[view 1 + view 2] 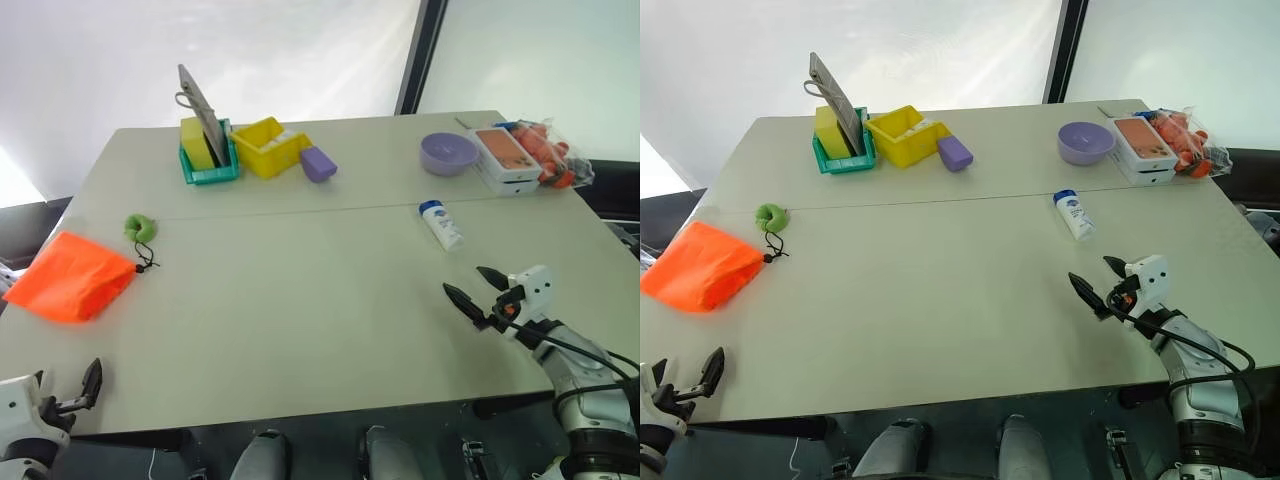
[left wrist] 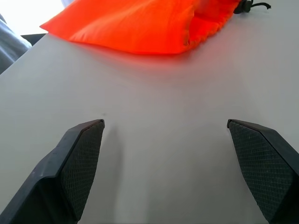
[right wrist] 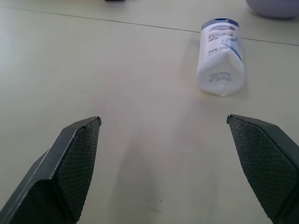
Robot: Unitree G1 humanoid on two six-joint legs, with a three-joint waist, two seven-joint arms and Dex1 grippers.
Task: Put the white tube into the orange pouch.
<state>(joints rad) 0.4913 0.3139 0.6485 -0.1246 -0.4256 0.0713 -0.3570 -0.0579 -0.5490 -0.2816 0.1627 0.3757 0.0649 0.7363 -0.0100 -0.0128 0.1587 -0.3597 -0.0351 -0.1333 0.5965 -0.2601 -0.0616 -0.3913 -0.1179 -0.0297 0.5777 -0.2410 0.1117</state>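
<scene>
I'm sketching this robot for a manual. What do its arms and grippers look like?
Each arm ends in a white housing carrying two black, pointed fingers. The right gripper has thin black cables looping along its grey, segmented forearm. The left gripper has the same white housing. Close up, the finger pads show a fine cross-hatched grip texture.

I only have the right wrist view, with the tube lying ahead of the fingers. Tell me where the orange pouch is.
Observer: The orange pouch lies flat at the table's left edge, far across from the white tube.
Operator: Report the left end effector.
Observer: The left end effector is open and empty, over bare table just short of the pouch.
Operator: Say which way the pouch mouth faces.
Observer: Its gathered end points toward the table's middle; the black cord runs from there to a green ball just behind it.
Operator: List what sits behind the tube.
Observer: A purple bowl, with a white-and-orange box on its right.
</scene>
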